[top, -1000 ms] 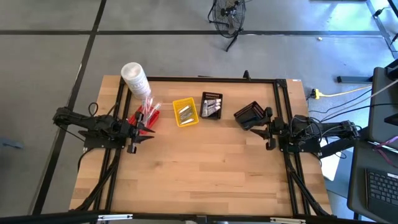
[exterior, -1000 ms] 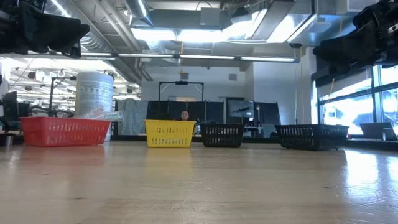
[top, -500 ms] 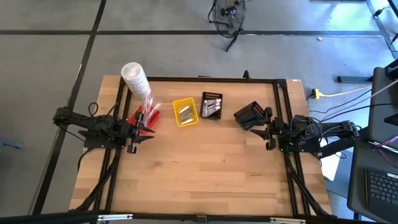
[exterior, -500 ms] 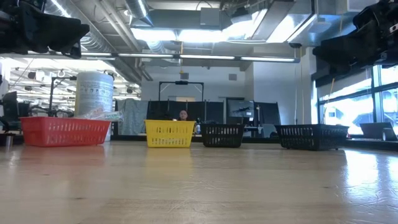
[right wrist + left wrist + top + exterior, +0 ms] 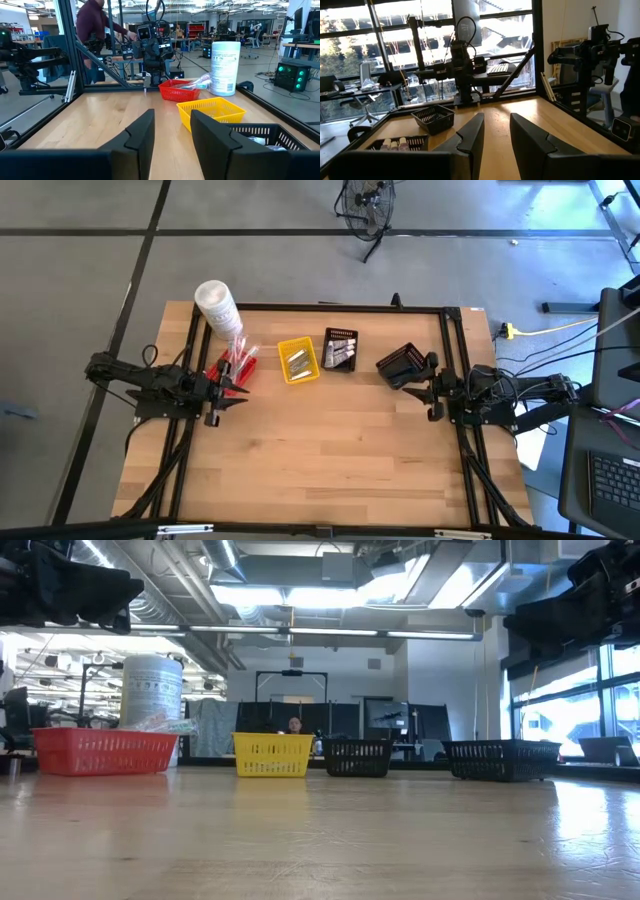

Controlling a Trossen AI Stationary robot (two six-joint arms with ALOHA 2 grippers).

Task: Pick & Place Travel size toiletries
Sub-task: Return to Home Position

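The travel size toiletries [image 5: 341, 356] are found in the baskets across the upper middle of the high view: clear-wrapped sticks in the red basket [image 5: 246, 367], silvery pieces in the yellow basket [image 5: 284, 370], white tubes in the black basket [image 5: 341, 333]. The left gripper [image 5: 225, 391] is held just beside the red basket, fingers parted and empty. The right gripper [image 5: 431, 396] is held beside the second black basket [image 5: 401, 365], likewise parted.

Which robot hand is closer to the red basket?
Left. The left gripper sits right beside the red basket; the right gripper is across the table, by a black basket.

No readable text, white tub [image 5: 223, 67] label print illegible
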